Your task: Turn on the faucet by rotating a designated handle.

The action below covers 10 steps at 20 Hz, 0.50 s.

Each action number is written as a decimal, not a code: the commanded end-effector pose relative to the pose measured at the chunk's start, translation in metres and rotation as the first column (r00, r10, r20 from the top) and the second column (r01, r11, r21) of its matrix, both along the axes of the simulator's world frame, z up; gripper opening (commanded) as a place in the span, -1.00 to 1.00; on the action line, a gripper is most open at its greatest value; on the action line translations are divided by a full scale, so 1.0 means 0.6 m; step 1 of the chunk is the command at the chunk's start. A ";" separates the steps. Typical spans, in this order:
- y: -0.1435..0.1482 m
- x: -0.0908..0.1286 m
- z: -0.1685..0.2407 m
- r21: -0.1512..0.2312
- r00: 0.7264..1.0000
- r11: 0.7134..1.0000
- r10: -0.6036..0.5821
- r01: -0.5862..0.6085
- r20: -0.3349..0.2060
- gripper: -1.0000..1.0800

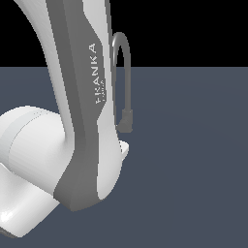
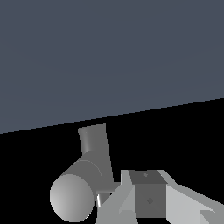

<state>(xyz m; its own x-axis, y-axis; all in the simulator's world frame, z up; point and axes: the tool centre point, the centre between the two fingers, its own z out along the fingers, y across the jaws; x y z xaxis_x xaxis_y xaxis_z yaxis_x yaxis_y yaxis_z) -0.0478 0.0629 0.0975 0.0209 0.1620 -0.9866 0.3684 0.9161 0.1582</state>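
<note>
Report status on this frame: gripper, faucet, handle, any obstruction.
Gripper close beside faucet base, open or shut unclear. Handle not identifiable. Robot arm blocks the exterior view of the base.

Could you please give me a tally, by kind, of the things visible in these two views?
Faucet: 1
Robot arm: 1
Gripper: 1, jaw state unclear
Handle: 0 clearly identifiable; the arm hides the faucet's base in the exterior view
Total: 3
</note>
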 end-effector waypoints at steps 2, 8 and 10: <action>-0.009 0.008 -0.015 -0.052 0.999 0.997 0.049 -0.049 -0.004 -1.00; -0.022 0.020 -0.034 -0.116 0.994 0.987 0.108 -0.109 -0.012 -1.00; -0.025 0.024 -0.038 -0.132 0.992 0.984 0.122 -0.123 -0.015 -1.00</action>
